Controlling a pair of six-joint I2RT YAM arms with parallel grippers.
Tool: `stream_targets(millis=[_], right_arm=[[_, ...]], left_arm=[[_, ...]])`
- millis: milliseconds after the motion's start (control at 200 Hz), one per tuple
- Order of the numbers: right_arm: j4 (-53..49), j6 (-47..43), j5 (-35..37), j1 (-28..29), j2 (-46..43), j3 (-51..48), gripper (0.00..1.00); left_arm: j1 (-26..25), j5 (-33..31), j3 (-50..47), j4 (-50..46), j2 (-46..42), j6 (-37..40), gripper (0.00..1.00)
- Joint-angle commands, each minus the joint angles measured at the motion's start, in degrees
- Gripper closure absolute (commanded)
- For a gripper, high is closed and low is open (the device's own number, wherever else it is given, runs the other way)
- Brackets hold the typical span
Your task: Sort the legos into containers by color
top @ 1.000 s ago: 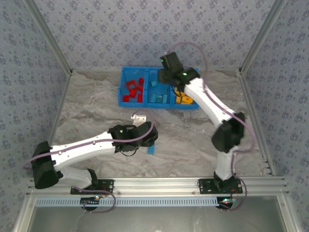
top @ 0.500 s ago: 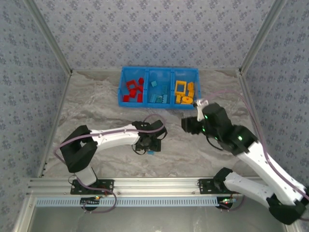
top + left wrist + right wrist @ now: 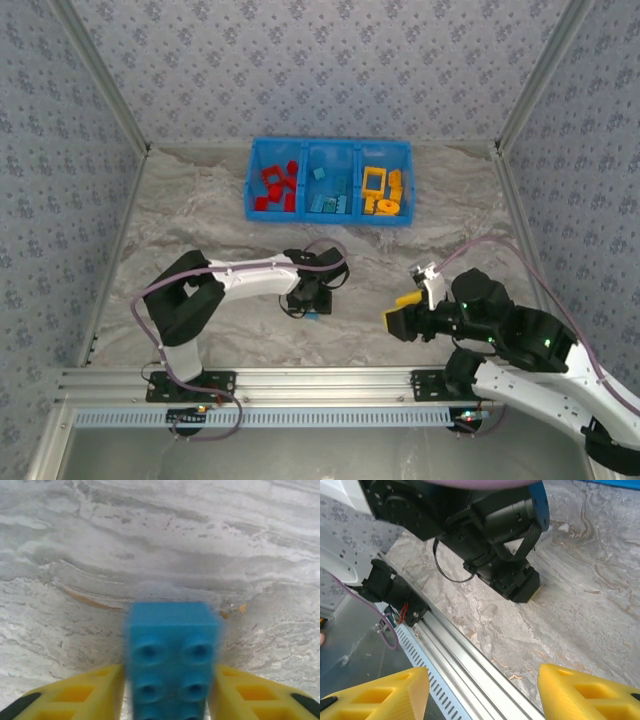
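A light blue lego brick lies studs-up on the marbled table, in front of the tray's middle. My left gripper is closing on it, one yellow finger at each long side. From above, that gripper covers most of the brick. The blue tray at the back holds red legos on the left, light blue ones in the middle and yellow ones on the right. My right gripper hangs open and empty above the front right of the table.
In the right wrist view the open right gripper looks down at the aluminium rail along the table's front edge, with the left arm's black wrist beyond it. Metal frame posts stand along both sides.
My right arm has swung back from the tray's yellow compartment to the front right, its jaws widening. My left gripper has come down and is closing on the light blue brick.
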Motion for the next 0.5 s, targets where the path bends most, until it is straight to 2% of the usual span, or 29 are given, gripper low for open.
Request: stream_targets(millis=[0,140,295,495], right_arm=[[0.37,-0.07,2.56,1.69,-0.68,-1.16,0.38],[2.01,-1.32,5.02,3.17,-0.63,-1.15,0.38],[6.34,-4.29,7.92,3.75,-0.27,-1.53,0.38],[16.71,-14.48,16.71,4.05,5.03,0.63,0.37]], left_arm=[[0.01,-0.79,1.34,2.03,0.5,0.58,0.63],[0.01,-4.0,2.12,0.52,-2.19,1.36,0.67],[0.75,-6.39,8.86,-5.11,-4.03,4.89,0.68],[6.86,-5.4,20.96,-8.58,-2.43,11.62,0.68]])
